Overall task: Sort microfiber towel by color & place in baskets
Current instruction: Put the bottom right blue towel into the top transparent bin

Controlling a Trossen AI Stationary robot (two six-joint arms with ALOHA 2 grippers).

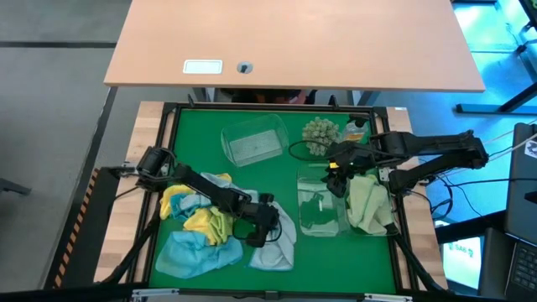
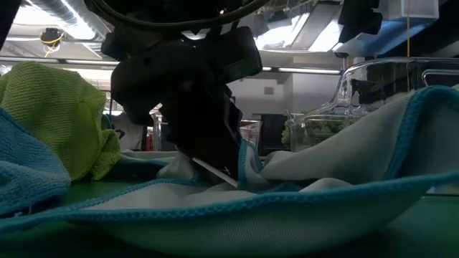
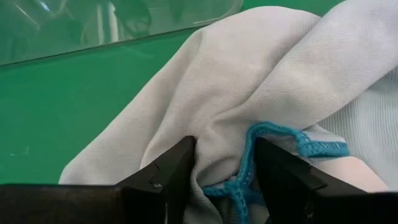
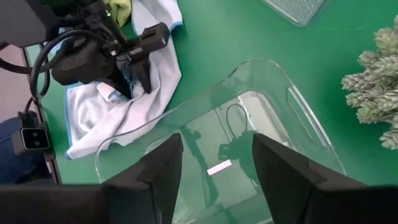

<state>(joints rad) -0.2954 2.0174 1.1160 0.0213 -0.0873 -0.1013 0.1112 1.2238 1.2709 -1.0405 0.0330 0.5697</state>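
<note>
A pale grey-blue towel (image 1: 281,243) lies on the green mat near the table's front edge. My left gripper (image 1: 264,225) stands on it, fingers pointing down, part open around a bunch of it; it also shows in the right wrist view (image 4: 134,78). A pile of yellow (image 1: 205,220) and light blue (image 1: 189,253) towels lies to its left. My right gripper (image 4: 217,168) is open and empty, above the far end of a clear bin (image 1: 304,220). Lime green towels (image 1: 369,201) lie in the bin at the right edge. My left gripper has a raised fold of the pale towel beside its blue hem (image 3: 249,155) between its two fingers (image 3: 177,171). The fingers come from above, pointing down. The towel puckers up toward the fingers (image 2: 247,168), and the rest of it lies spread on the mat.
A third clear bin (image 1: 252,141) stands toward the far edge. A spiky grey-green ball (image 1: 320,132) and a small orange-labelled bottle (image 1: 357,130) stand at the far right. A black frame (image 1: 168,117) borders the mat. Bare green mat lies between the bins.
</note>
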